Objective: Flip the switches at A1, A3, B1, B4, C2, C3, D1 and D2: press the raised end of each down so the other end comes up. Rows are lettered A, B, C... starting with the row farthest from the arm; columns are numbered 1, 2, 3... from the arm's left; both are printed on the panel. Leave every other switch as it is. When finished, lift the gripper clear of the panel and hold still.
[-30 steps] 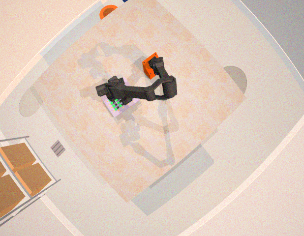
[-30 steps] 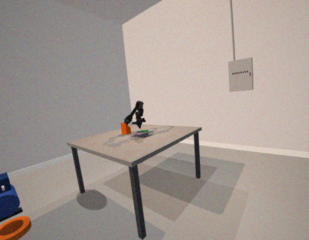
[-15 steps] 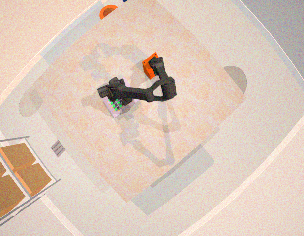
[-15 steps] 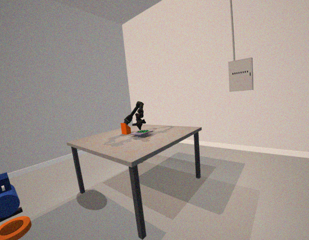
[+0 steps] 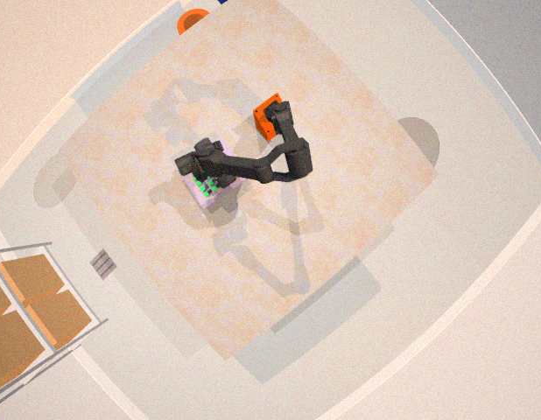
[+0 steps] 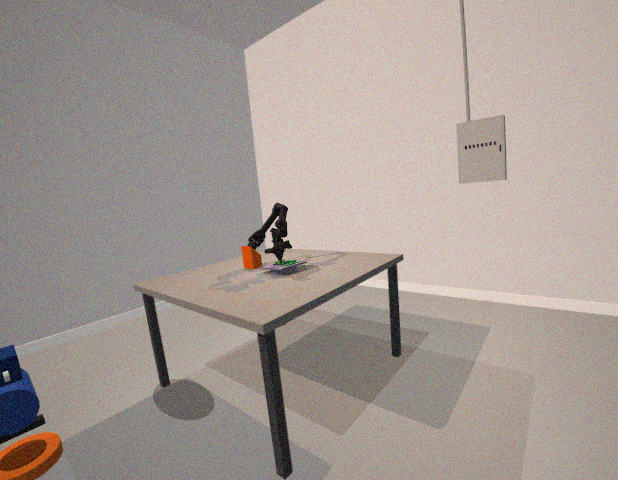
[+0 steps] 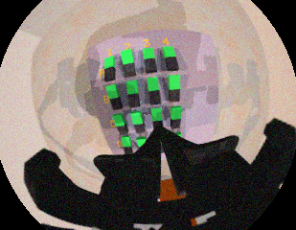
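The pale purple switch panel (image 5: 204, 199) (image 7: 202, 112) lies on the table, with rows of green-and-black rocker switches. In the wrist view, A1 (image 7: 109, 68), A3 (image 7: 148, 59), B1 (image 7: 113, 97), B4 (image 7: 174, 88) and C2 (image 7: 137, 122) show in full. My gripper (image 6: 280, 260) (image 7: 158, 128) is shut, its tips pointing down at the near part of C3 (image 7: 157, 114). Only C3's green far end shows; contact cannot be told. D1 (image 7: 126, 142) and D2 (image 7: 141, 142) are partly visible; the fingers hide D3 and most of D4. Which ends are raised is hard to tell.
The orange arm base (image 5: 262, 124) (image 6: 251, 257) stands on the table (image 5: 270, 253) (image 6: 257, 310) beside the panel. The other switches, such as A2 (image 7: 127, 62) and B3 (image 7: 153, 90), sit close around the target ones. The arm covers part of the panel in the top view.
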